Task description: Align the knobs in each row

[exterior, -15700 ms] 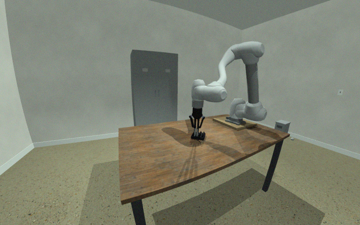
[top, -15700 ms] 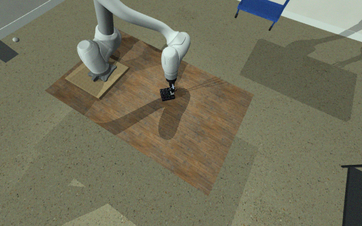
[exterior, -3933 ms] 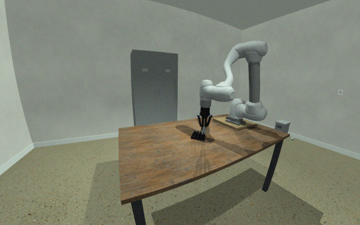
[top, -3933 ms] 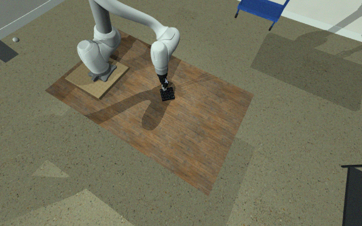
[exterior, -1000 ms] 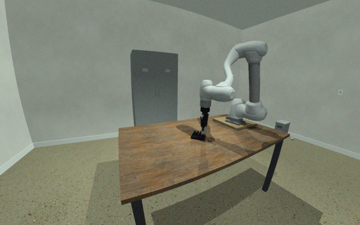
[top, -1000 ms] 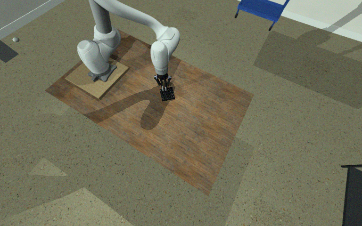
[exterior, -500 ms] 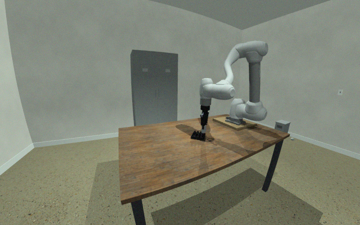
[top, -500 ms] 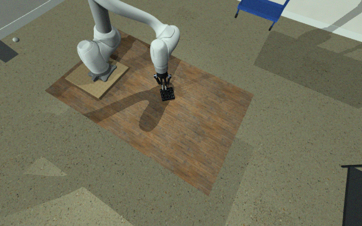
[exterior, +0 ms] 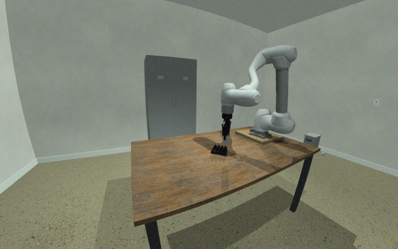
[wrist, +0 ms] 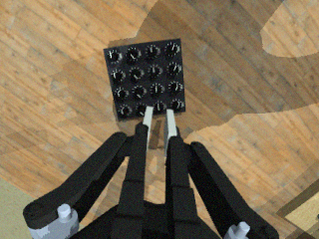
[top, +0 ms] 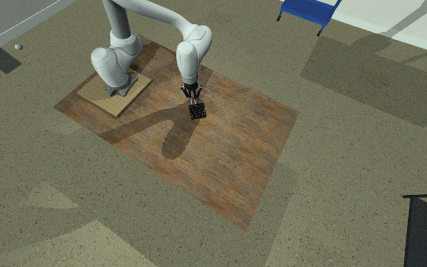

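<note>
Black knob box [wrist: 146, 79] upper centre on wooden desk [wrist: 54, 34], gripper [wrist: 159, 115] below it, jaws slightly parted, gripping nothing, tips at nearest knob row.

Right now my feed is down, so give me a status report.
Tool slightly open, holding nothing, tips straddling a near-row knob. Knob box standing on the table. Nothing in the way.

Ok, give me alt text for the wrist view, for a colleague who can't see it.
The gripper points down at a black knob box on the wooden table, its two pale fingertips narrowly apart at the box's near edge, either side of a knob there. Arm shadows cross the wood.
</note>
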Robot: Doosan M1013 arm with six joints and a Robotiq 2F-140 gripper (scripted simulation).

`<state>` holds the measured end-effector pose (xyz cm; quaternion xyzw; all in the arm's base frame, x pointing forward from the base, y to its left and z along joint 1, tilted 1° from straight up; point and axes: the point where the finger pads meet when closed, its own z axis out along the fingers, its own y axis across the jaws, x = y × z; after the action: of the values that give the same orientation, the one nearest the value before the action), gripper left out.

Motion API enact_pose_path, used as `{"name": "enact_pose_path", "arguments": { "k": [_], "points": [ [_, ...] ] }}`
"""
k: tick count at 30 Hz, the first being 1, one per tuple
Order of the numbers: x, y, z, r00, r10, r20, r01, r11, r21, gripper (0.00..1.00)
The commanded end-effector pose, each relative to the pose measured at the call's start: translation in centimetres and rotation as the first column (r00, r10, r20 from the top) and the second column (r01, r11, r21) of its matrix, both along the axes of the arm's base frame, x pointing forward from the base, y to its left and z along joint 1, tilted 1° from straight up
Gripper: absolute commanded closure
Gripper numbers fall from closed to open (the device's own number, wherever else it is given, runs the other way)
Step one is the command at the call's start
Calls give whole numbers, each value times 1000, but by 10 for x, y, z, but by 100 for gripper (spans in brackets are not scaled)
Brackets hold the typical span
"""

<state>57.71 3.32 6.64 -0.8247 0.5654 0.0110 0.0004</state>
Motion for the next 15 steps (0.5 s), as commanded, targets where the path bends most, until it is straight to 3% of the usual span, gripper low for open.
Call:
{"name": "enact_pose_path", "arguments": {
  "k": [1, 8, 9, 15],
  "points": [
    [0, 0, 0, 1000, 0, 0, 0, 1000, 0, 88],
    [0, 0, 0, 1000, 0, 0, 0, 1000, 0, 88],
    [0, 0, 0, 1000, 0, 0, 0, 1000, 0, 0],
    [0, 0, 3, 1000, 0, 0, 0, 1000, 0, 0]
  ]
}}
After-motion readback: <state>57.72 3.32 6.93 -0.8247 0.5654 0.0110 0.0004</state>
